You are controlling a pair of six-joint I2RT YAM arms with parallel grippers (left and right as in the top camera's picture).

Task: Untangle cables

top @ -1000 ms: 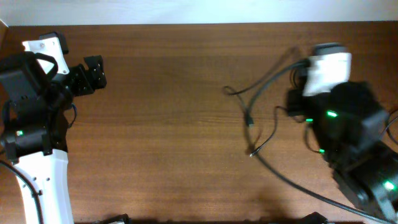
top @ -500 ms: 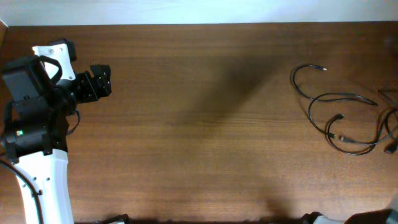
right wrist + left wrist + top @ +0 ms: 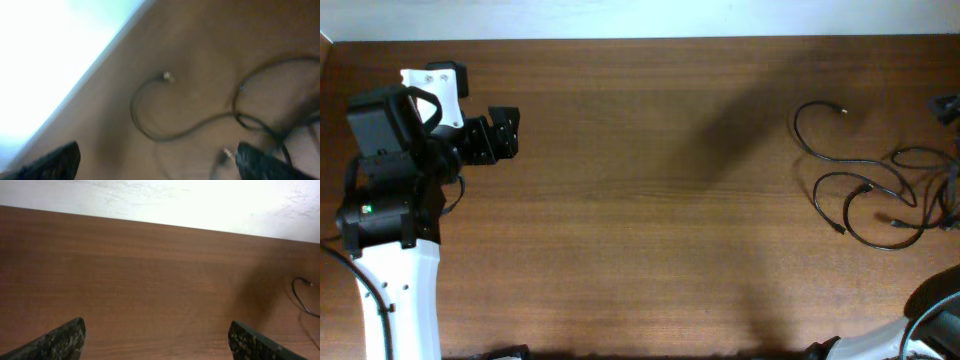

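Observation:
The cables [image 3: 865, 190] are thin black cords lying in loose overlapping loops on the right side of the wooden table, one plug tip [image 3: 842, 110] pointing to the far edge. In the blurred right wrist view the cables [image 3: 165, 131] lie on the table beyond my right gripper [image 3: 157, 161], which is open and holds nothing. One curved cable [image 3: 299, 296] shows at the right edge of the left wrist view. My left gripper [image 3: 506, 135] hovers at the far left, a long way from the cables. The left gripper [image 3: 157, 341] is open, with only bare wood between its fingers.
The table's far edge meets a white wall [image 3: 640, 18]. My left arm's white body [image 3: 395, 290] fills the near-left corner. Part of the right arm [image 3: 932, 318] shows at the near-right corner, and a dark part [image 3: 946, 105] pokes in at the right edge.
The right arm has moved to the right edge of the overhead view and its gripper has opened; the cables now lie further right in looser loops. My left gripper has moved a little to the right.

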